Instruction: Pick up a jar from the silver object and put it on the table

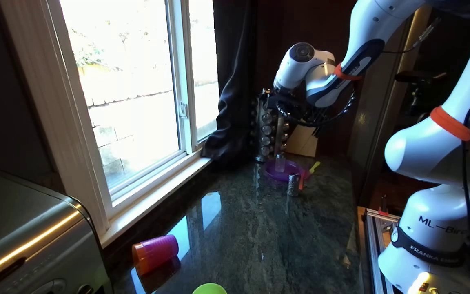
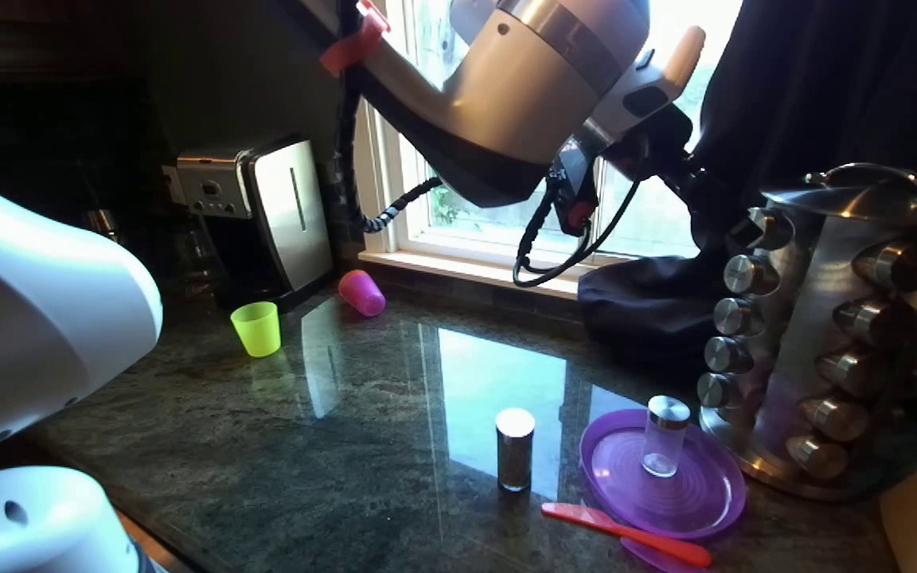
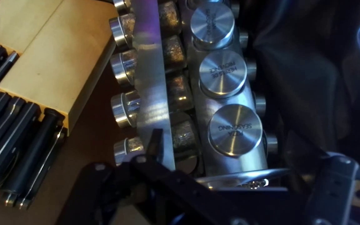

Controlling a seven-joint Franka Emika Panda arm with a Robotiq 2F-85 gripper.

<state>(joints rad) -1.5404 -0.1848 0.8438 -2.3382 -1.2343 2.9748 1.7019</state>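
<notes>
The silver rack (image 2: 805, 318) stands upright at the back, its sides full of silver-lidded jars; it also shows in an exterior view (image 1: 259, 134) and the wrist view (image 3: 152, 81). My gripper (image 3: 247, 147) is open at the rack's top, its fingers apart on either side of a jar lid marked pizza seasoning (image 3: 235, 129). That jar sits in the rack; its glass is hidden. A clear jar with a silvery lid (image 2: 664, 446) stands upright on a purple plate (image 2: 610, 477). A dark-filled jar (image 2: 515, 454) stands on the dark table (image 2: 307, 446).
A wooden knife block (image 3: 58, 56) with black handles stands beside the rack. A dark curtain (image 1: 235, 102) hangs close on its other side. A red knife (image 2: 626, 529) lies by the plate. A pink cup (image 2: 361, 293), a yellow-green cup (image 2: 257, 330) and a grey appliance (image 2: 291, 215) are farther off.
</notes>
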